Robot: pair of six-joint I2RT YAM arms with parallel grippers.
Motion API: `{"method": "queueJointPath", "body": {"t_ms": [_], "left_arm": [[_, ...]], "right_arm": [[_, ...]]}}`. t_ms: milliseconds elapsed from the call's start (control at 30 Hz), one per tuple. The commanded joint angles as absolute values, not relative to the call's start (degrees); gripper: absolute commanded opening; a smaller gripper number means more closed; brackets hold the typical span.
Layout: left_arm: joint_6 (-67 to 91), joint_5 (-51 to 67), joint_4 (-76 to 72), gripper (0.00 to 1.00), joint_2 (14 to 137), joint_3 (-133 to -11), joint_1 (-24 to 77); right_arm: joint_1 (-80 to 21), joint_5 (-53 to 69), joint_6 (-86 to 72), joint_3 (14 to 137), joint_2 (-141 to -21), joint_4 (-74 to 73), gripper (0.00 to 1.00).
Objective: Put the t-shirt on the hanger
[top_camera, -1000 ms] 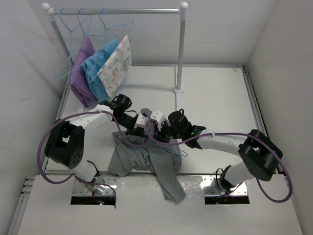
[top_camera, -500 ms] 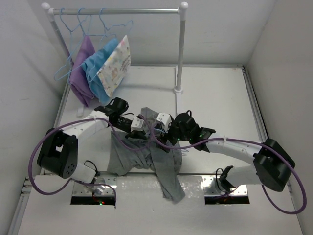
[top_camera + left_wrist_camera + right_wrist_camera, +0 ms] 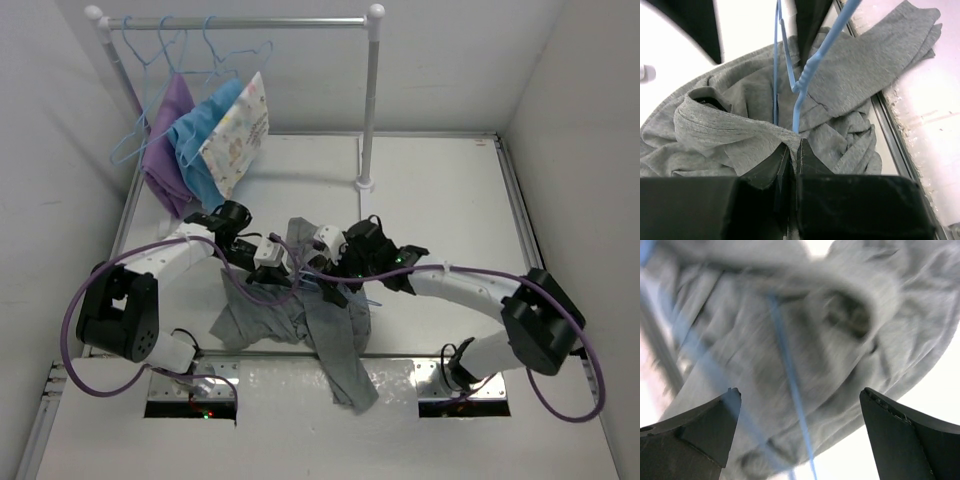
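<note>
From above, my left claw [image 3: 290,263] and right claw [image 3: 314,257] meet over the grey t-shirt [image 3: 335,345], which lies bunched at the lower centre of the bench [image 3: 440,200], one end trailing over the near edge. I cannot judge either claw's opening from here. At upper left, the rack [image 3: 240,21] carries spare hangers [image 3: 150,60], a purple cloth [image 3: 165,150], a blue cloth [image 3: 198,140] and a printed cloth [image 3: 238,130] whose pattern is too small to read.

In the left wrist view, the left claw [image 3: 790,159] is closed tight at bottom centre, pinching a folded edge of the t-shirt [image 3: 740,130]. The light-blue hanger [image 3: 810,65] rises from just above that pinch toward the top of the frame.

The right wrist view is blurred. The right claw [image 3: 799,392] gapes wide and grips nothing; the t-shirt [image 3: 850,340] fills the frame beyond it, with the hanger [image 3: 787,375] running between the fingers.
</note>
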State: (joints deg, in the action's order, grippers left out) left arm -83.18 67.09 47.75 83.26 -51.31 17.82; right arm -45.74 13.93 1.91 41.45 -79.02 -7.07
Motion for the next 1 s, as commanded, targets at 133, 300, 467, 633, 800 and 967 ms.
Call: {"method": "queueJointPath", "body": {"t_ms": [133, 300, 467, 633, 800, 967], "left_arm": [[-89.21, 69.17, 52.38, 0.0, 81.74, -52.91, 16.79], [-94.91, 69.08, 56.86, 0.0, 81.21, -53.0, 13.98], [-100.19, 66.63, 61.26, 0.0, 79.55, -52.74, 13.45], [-101.34, 64.52, 60.39, 0.0, 76.38, -52.03, 13.45], [-102.39, 64.42, 61.08, 0.0, 76.11, -53.44, 13.45], [-101.08, 64.43, 60.47, 0.0, 76.11, -53.44, 13.45]], "right_arm": [[-45.26, 8.09, -4.66, 54.84, -88.94, -11.16, 0.99], [-44.22, 3.34, -6.06, 49.41, -84.13, -11.34, 0.99], [-43.51, 12.19, -6.94, 42.81, -70.6, -7.22, 0.95], [-43.59, 13.46, -11.84, 43.59, -64.16, -6.07, 0.86], [-43.59, -1.24, -22.31, 43.42, -71.61, 3.93, 0.37], [-46.75, -2.98, -28.56, 42.54, -79.09, 17.11, 0.46]]}}
